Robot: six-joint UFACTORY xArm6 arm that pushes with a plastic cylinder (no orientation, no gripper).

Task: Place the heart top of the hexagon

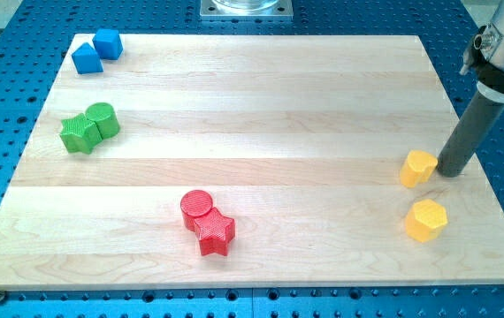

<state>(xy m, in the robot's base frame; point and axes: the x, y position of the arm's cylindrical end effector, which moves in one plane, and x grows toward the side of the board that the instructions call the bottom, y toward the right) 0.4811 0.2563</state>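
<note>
A yellow heart block [417, 167] lies near the board's right edge. A yellow hexagon block [426, 219] lies just below it, a small gap apart. My tip [452, 170] rests on the board right next to the heart's right side, touching it or nearly so, and above and to the right of the hexagon. The dark rod rises from it toward the view's top right.
A red cylinder [197, 207] and red star [216, 232] touch at bottom centre. A green star [80, 134] and green cylinder [102, 119] touch at the left. Two blue blocks [87, 59] [108, 42] sit at top left. The wooden board [261, 97] lies on a blue perforated table.
</note>
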